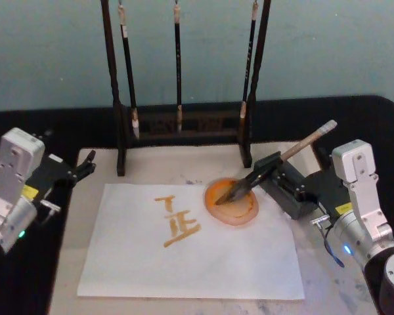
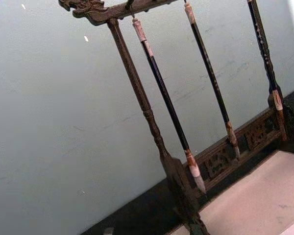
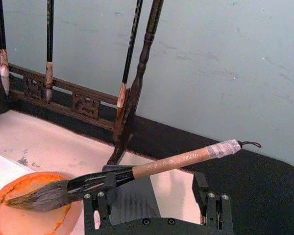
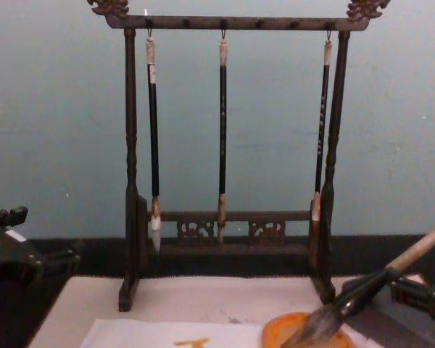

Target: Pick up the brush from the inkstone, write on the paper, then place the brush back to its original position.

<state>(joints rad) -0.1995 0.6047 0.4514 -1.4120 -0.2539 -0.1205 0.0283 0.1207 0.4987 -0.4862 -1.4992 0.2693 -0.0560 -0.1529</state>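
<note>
Against a teal wall, the brush [image 1: 269,168] lies across the right gripper [image 1: 276,172]'s parted jaws at centre-right, bristles on the inkstone [image 1: 232,201]; a roll-off could be caused by nudging, while the left gripper [image 1: 79,169], jaws open, is parked at left.

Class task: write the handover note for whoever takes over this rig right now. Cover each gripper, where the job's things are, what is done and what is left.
Right gripper: one finger by the brush's dark lower section, the other by its wooden handle, spread wide in the right wrist view, so it looks open.
Left gripper: idle at the table's left edge, away from the work.
Brush: tilted, bristles resting in the orange inkstone, handle rising to the right.
Paper: flat on the beige mat, orange strokes on it.
Done: writing appears on the paper.
Left: confirm the brush is released on the inkstone, then pull the right arm back.
</note>
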